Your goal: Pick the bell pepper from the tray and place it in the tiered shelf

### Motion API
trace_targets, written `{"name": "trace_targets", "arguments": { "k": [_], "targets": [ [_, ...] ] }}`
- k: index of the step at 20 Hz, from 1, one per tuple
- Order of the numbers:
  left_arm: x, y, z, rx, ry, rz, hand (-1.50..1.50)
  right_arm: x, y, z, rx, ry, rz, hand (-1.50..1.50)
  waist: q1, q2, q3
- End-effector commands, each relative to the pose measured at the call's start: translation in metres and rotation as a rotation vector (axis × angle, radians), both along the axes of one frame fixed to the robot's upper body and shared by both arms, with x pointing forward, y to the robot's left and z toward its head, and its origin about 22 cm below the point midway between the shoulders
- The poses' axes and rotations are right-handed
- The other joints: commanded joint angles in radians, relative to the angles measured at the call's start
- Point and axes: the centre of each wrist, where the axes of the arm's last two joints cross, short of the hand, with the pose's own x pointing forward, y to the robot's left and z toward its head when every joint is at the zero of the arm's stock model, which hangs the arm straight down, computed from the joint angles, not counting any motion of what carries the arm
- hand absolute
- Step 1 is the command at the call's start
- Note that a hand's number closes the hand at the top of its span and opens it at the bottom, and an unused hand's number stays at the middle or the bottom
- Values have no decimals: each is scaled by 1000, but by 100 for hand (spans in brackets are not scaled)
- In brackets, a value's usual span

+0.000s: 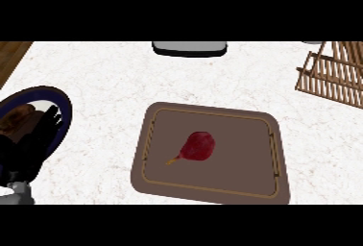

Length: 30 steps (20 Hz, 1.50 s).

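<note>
One red bell pepper (pixel 199 146) lay on its side near the middle of the single brown tray (pixel 157 158), resting on the tray floor and apart from every rim. Its long axis ran diagonally: the rounded body pointed to the far right, and the thin yellowish stem pointed to the near left.

The tray sat flat on the white speckled worktop (pixel 99 81), slightly right of centre. One wooden tiered shelf (pixel 334 74) stood at the far right, well apart from the tray and partly cut by the edge of the view. One grey object (pixel 189 47) showed at the far edge; what it was could not be told.

One plate (pixel 62 103) with a dark blue rim lay at the left. The left hand (pixel 30 139) hung over it, dark against the plate, its fingers pointing far; whether they were apart or together could not be told. The right hand did not show.
</note>
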Motion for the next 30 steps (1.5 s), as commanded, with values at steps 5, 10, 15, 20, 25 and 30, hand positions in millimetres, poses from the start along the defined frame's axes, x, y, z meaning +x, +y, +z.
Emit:
{"name": "trace_targets", "arguments": {
  "k": [5, 10, 15, 20, 25, 30],
  "targets": [
    [2, 3, -7, -3, 7, 7, 0, -12, -14, 7, 279, -74, 62, -150, -5, 3, 0],
    [0, 5, -5, -9, -8, 18, 0, -46, -35, 41, 400, -199, 87, -150, -13, 1, -1],
    [-1, 17, 6, -5, 9, 12, 0, -98, -66, 57, 427, -257, 84, -150, -21, -2, 1],
    [-4, -5, 5, -18, 1, 32, 0, -170, -93, 79, 439, -253, -21, -150, -33, -5, 3],
    [-18, 7, -6, -11, 14, 55, 0, -222, -108, 81, 424, -180, -56, -150, -59, -9, 7],
    [-24, 10, -9, -6, 22, 90, 0, -265, -110, 101, 408, -168, -18, -150, -89, -17, 10]
  ]
}}
